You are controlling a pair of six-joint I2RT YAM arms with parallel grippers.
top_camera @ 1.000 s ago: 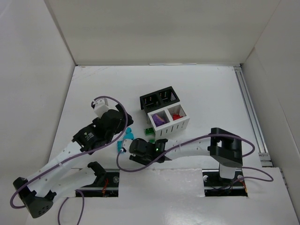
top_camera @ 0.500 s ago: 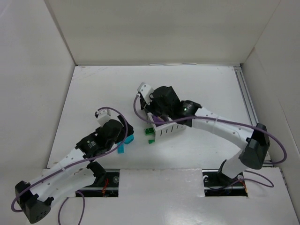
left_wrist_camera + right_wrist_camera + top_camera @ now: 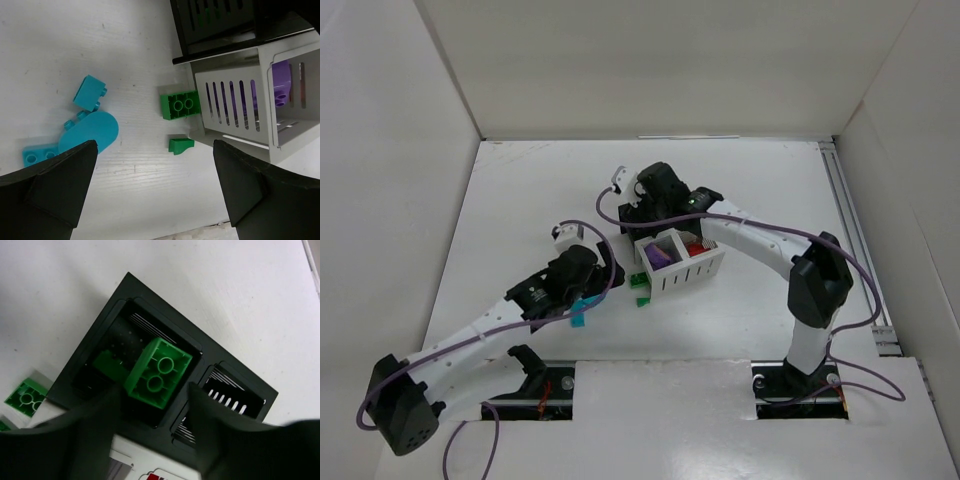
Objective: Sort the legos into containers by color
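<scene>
Letting go of a green lego [image 3: 157, 371], the right tool [image 3: 154, 390] hangs over a cell of the black bin [image 3: 165, 314]. The left tool [image 3: 154, 150], spread wide and empty, hovers above the tabletop [image 3: 125, 50]. Teal legos [image 3: 90, 132] lie by its left finger, and the white bin [image 3: 266, 115] sits beyond its right.

Two bins [image 3: 202, 85], four green legos [image 3: 181, 105], perhaps three teal [image 3: 90, 92].

In the right wrist view both fingers [image 3: 75, 440] are blurred; between them the white bin [image 3: 134, 466] is cut off by the lower edge.
</scene>
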